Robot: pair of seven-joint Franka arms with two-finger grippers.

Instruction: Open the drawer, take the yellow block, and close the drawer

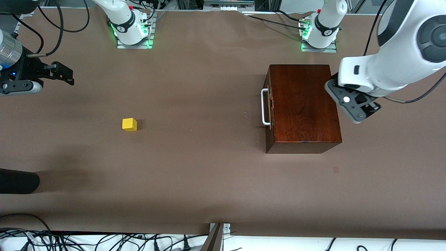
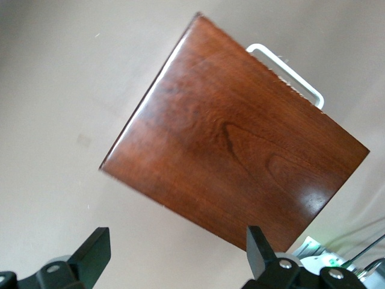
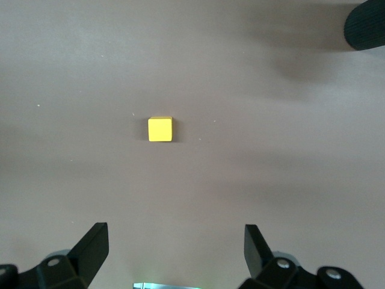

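Front view: plain brown table (image 1: 209, 174), cables (image 1: 104, 240) perhaps along edge.

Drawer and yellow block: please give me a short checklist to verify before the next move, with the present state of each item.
1. Drawer shut in the wooden box: ok, the front sits flush.
2. White handle free to grasp: ok, nothing touches it.
3. Yellow block inside the drawer: not ok, it lies on the bare table, toward the right arm's end.
4. Left claw open and empty: ok, it is over the box edge away from the handle.
5. Right claw open and empty: ok, it is high above the table with the block in its view.
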